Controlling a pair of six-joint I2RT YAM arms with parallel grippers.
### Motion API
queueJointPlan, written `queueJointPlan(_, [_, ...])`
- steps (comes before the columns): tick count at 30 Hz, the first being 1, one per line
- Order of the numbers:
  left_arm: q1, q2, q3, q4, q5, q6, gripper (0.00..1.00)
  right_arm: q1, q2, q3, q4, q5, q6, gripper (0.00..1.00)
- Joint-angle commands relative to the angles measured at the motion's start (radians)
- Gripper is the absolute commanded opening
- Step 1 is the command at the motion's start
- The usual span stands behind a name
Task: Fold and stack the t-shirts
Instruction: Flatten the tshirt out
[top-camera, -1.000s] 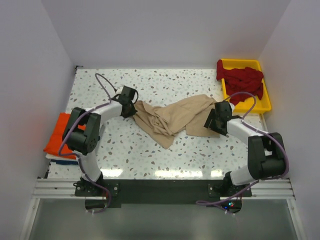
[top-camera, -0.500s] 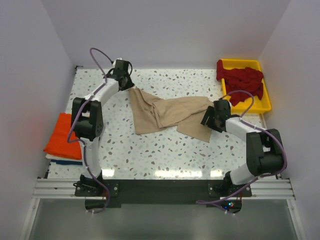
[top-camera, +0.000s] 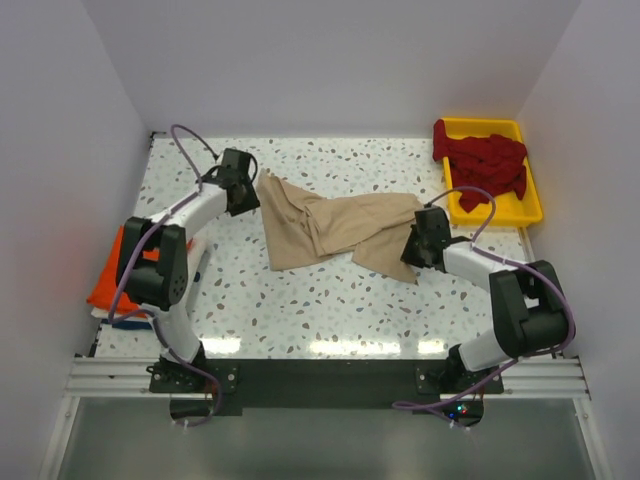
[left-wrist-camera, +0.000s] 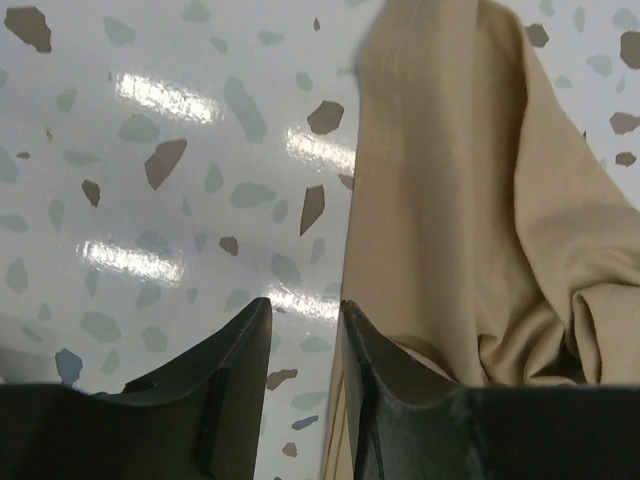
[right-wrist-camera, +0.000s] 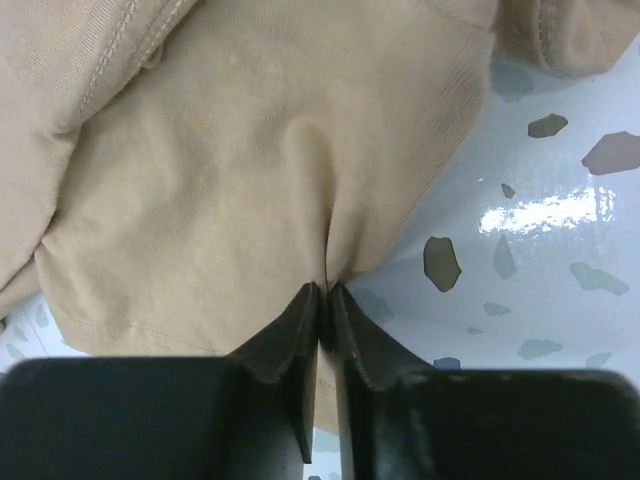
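Observation:
A beige t-shirt (top-camera: 330, 225) lies crumpled and stretched across the middle of the table. My left gripper (top-camera: 238, 188) stands open at its far-left corner. In the left wrist view bare table shows between the fingers of that gripper (left-wrist-camera: 305, 312), and the shirt's edge (left-wrist-camera: 470, 200) runs along the right finger. My right gripper (top-camera: 416, 244) is shut on a pinch of the shirt's right hem, seen close as gripper (right-wrist-camera: 325, 292) on cloth (right-wrist-camera: 230, 180). An orange t-shirt (top-camera: 112, 275) lies folded at the left edge. Dark red t-shirts (top-camera: 485, 158) are heaped in the tray.
The yellow tray (top-camera: 530, 214) stands at the far right corner. Under the orange shirt a white and blue piece (top-camera: 125, 320) shows at the table's left edge. Walls close in on three sides of the speckled table (top-camera: 300, 310).
The left gripper drew the shirt's corner out to the far left, then let it go and opened, easing back a little. The right gripper shut on the shirt's right hem.

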Motion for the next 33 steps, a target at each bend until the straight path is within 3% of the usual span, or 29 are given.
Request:
queueJointPlan(1, [-0.048,-0.053,-0.068,0.045,-0.018,-0.026,0.38,0.001,-0.04,0.002,-0.07,0.014,-0.024,0.11])
queueJointPlan(3, [-0.065,-0.042,-0.084,0.054,-0.004,-0.014,0.35,0.001,-0.087,0.019,-0.114,0.032,-0.036,0.05])
queueJointPlan(9, [-0.115,-0.02,-0.107,0.105,0.06,0.023,0.31,0.002,-0.176,0.07,-0.193,0.049,-0.078,0.04])
queueJointPlan(19, [-0.129,0.061,-0.077,0.096,0.06,0.034,0.28,0.002,-0.19,0.087,-0.208,0.029,-0.076,0.04])
queueJointPlan(31, [-0.141,0.072,-0.088,0.091,0.034,0.037,0.34,0.001,-0.192,0.085,-0.205,0.02,-0.068,0.04])
queueJointPlan(33, [-0.143,0.064,-0.095,0.09,0.031,0.036,0.31,0.002,-0.192,0.085,-0.204,0.021,-0.068,0.04])
